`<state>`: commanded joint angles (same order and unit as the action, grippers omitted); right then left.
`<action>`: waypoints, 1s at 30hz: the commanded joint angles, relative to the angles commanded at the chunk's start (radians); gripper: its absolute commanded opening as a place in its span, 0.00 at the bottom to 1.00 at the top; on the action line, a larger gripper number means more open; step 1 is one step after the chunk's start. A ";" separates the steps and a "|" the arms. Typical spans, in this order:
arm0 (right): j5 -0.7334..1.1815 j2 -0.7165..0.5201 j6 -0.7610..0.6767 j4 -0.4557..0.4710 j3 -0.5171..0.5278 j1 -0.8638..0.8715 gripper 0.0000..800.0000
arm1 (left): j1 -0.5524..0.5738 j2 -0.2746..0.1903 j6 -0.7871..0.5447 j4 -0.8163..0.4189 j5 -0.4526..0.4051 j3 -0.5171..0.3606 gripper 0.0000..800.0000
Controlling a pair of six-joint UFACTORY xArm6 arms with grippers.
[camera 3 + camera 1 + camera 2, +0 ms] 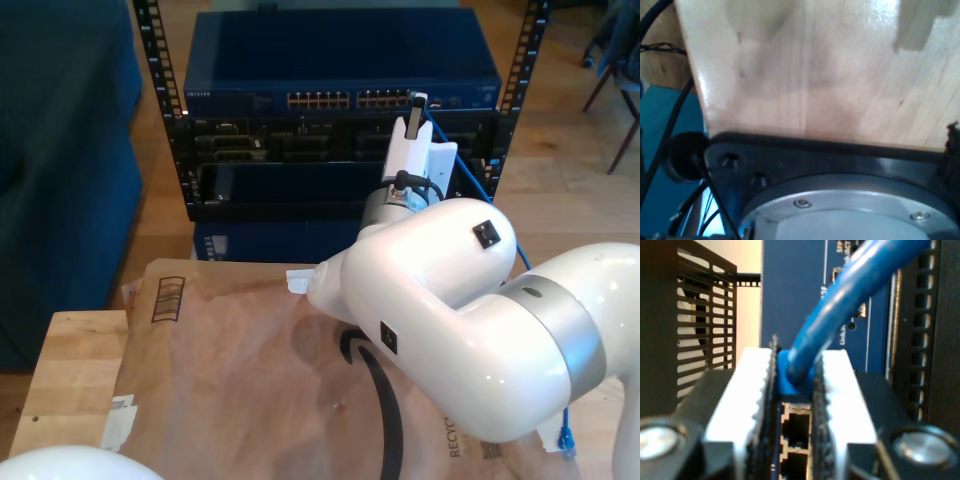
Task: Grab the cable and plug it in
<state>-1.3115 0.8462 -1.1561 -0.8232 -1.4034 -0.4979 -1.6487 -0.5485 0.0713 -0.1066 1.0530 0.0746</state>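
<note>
Now my second end effector clenched on the cable plug, cable rising clear of its pads, just above the blue switch ports, my first end effector's state untellable

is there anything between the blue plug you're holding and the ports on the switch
Nothing visible blocks it. My second gripper is shut on the cable at its plug, right in front of the blue switch, with open ports showing just past the plug.

The exterior view looks down from behind the arm toward the rack. My second wrist view sits close against its ports; my first faces the wooden counter.
</note>
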 joint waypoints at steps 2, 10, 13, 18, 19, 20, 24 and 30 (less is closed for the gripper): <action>0.000 0.000 0.000 0.000 -0.002 0.000 0.00 | 0.000 0.000 0.000 0.000 0.000 0.000 1.00; 0.002 0.018 0.003 0.000 -0.041 -0.002 0.00 | 0.000 0.000 0.000 0.000 0.000 0.000 1.00; 0.011 0.046 0.005 0.000 -0.091 -0.002 0.00 | 0.000 0.000 0.000 0.000 0.000 0.000 1.00; 0.017 0.055 0.006 0.000 -0.104 -0.003 0.00 | 0.000 0.000 0.000 0.000 0.000 0.000 1.00; 0.017 0.057 0.005 0.000 -0.104 -0.003 0.00 | 0.000 0.000 0.000 0.000 0.000 0.000 1.00; 0.017 0.063 0.005 0.000 -0.104 -0.002 0.00 | 0.000 0.000 0.000 0.000 0.000 0.000 1.00; 0.017 0.066 0.005 0.000 -0.106 -0.003 0.00 | 0.000 0.000 0.000 0.000 0.000 0.000 1.00; 0.017 0.064 0.003 0.000 -0.097 -0.008 0.25 | 0.000 0.000 0.000 0.000 0.000 0.000 1.00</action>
<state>-1.2946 0.9106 -1.1531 -0.8232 -1.5000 -0.5056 -1.6487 -0.5485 0.0713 -0.1066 1.0530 0.0746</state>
